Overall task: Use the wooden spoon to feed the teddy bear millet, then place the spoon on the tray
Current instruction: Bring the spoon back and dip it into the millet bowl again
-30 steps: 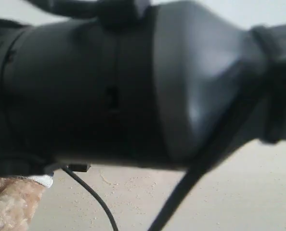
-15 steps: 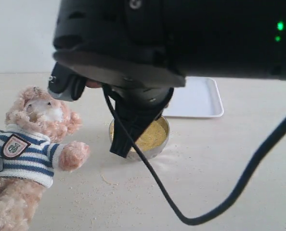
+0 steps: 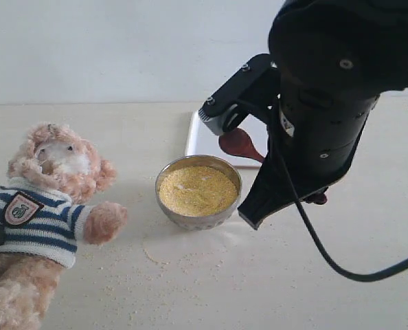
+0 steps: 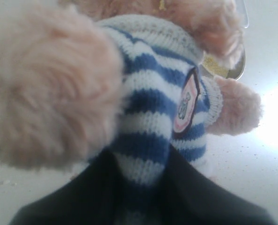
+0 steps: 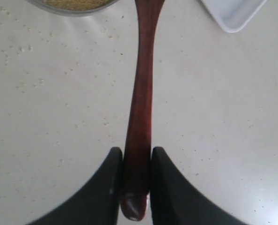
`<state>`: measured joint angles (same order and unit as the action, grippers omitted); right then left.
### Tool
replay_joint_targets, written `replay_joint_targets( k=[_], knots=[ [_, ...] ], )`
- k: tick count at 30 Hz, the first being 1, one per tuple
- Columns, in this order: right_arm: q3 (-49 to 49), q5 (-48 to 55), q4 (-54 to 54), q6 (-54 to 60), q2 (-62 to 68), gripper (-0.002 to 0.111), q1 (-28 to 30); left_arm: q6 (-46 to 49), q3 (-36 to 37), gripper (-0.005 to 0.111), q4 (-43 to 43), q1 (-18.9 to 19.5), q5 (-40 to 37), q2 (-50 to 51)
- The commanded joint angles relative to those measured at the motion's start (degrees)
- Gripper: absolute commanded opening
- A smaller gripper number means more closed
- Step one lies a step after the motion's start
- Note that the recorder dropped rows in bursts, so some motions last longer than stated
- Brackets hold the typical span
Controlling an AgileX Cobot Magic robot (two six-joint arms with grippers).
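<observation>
The teddy bear (image 3: 49,185) sits at the left, facing the steel bowl (image 3: 198,220) that holds a heap of millet (image 3: 198,191). My left gripper (image 4: 139,155) is shut on the bear's striped shirt (image 4: 148,108); in the exterior view only a dark bit of it shows at the left edge. My right gripper (image 5: 136,152) is shut on the handle end of the wooden spoon (image 5: 141,93). The spoon's oval bowl (image 3: 240,143) hangs behind and right of the steel bowl, over the near edge of the white tray (image 3: 202,141). The right arm hides most of the tray.
Scattered millet specks (image 3: 183,265) lie on the pale table in front of the bowl. A black cable (image 3: 314,247) loops down from the right arm. In the right wrist view, a tray corner (image 5: 232,11) and the bowl's rim (image 5: 73,8) sit on either side of the spoon.
The right arm, which blocked the exterior camera and then hung over the bowl, has swung right and back, carrying the spoon toward the tray. The bear has not moved.
</observation>
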<state>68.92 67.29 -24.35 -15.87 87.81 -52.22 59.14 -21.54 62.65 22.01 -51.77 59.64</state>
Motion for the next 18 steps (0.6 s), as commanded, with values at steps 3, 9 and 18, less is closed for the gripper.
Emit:
replay_joint_targets(
  k=[3, 9, 18],
  knots=[
    [-0.2, -0.2, -8.9, 3.8, -0.3, 0.015, 1.4, 0.4, 0.1, 0.005, 0.9, 0.1, -0.3, -0.5],
    [-0.2, 2.1, -15.1, 8.0, 3.6, 0.015, 0.9, 0.4, 0.1, 0.005, 0.9, 0.1, -0.3, -0.5],
    [-0.2, 2.7, -26.2, 10.5, 9.6, 0.015, -6.9, 0.4, 0.1, 0.005, 0.9, 0.1, -0.3, -0.5]
  ],
)
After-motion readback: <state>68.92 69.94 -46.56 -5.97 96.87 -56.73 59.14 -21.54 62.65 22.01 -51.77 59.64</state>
